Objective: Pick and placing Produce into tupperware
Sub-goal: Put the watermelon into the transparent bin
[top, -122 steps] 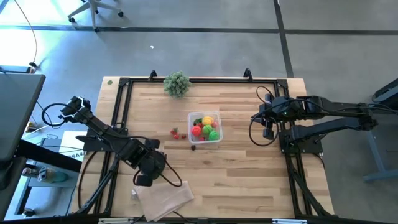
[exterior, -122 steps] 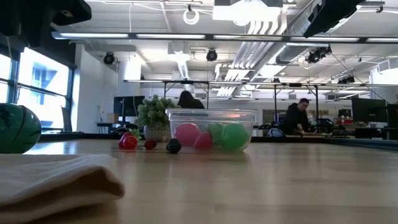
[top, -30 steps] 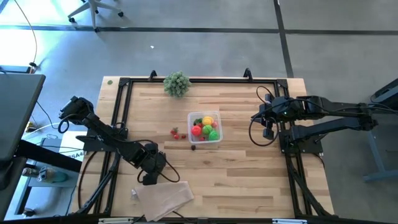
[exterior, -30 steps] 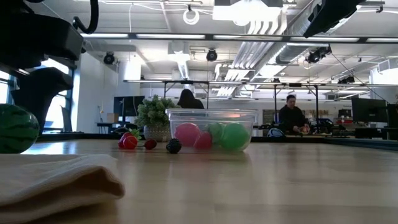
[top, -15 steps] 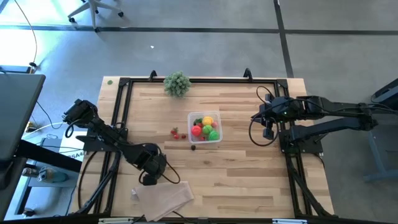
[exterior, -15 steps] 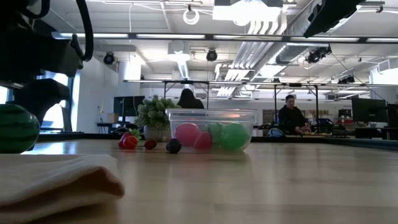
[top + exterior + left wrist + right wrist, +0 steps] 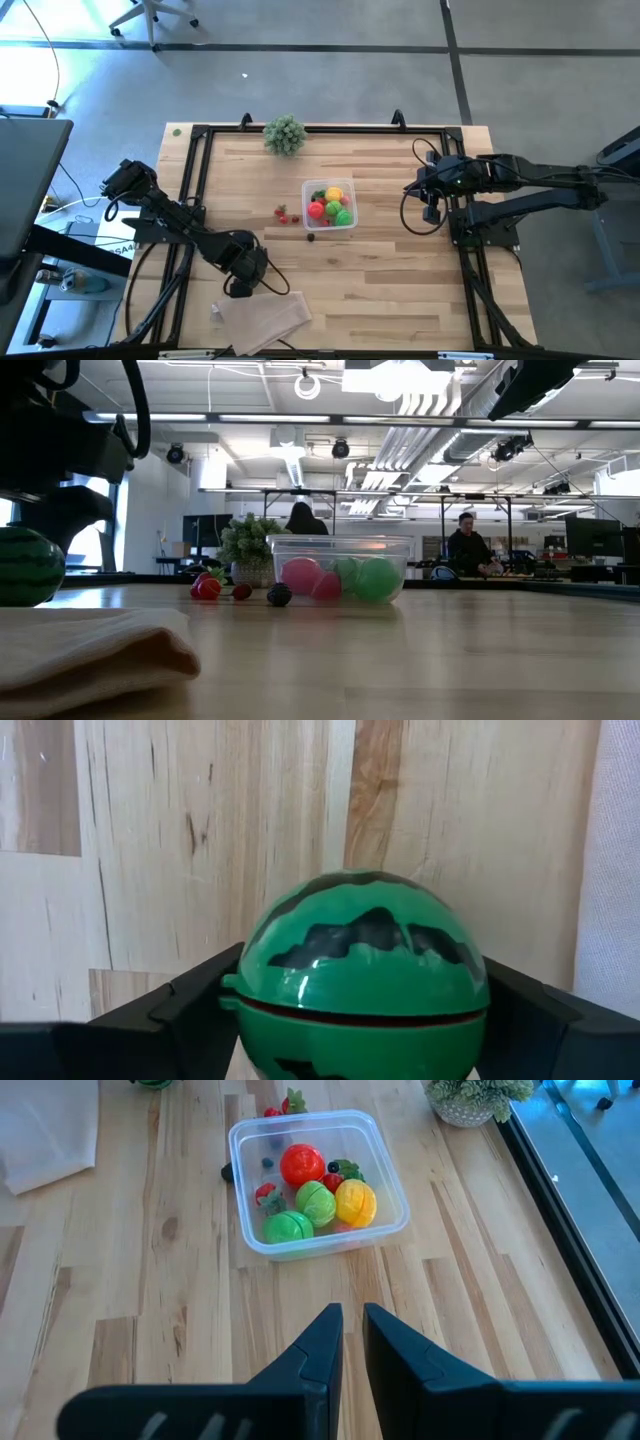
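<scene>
1. Your left jaws (image 7: pixel 355 1020) are clamped on the watermelon (image 7: pixel 358 975) — a smooth, glossy ball that could squirt out if the grip slackens.
2. The clear plastic tub (image 7: pixel 331 205) sits well ahead of those jaws, already crowded with round fruit — drop carelessly and the melon may bounce off.
3. Your right jaws (image 7: pixel 345 1342) wait nearly together, short of the tub.

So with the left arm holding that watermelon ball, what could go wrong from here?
1. The watermelon is round and glossy, held only at its sides by the left end effector; it might slip and roll.
2. The tupperware already holds several pieces, so the big ball may not fit, or may bounce out.
3. Loose red pieces lie beside the container and could get knocked on approach.
</scene>
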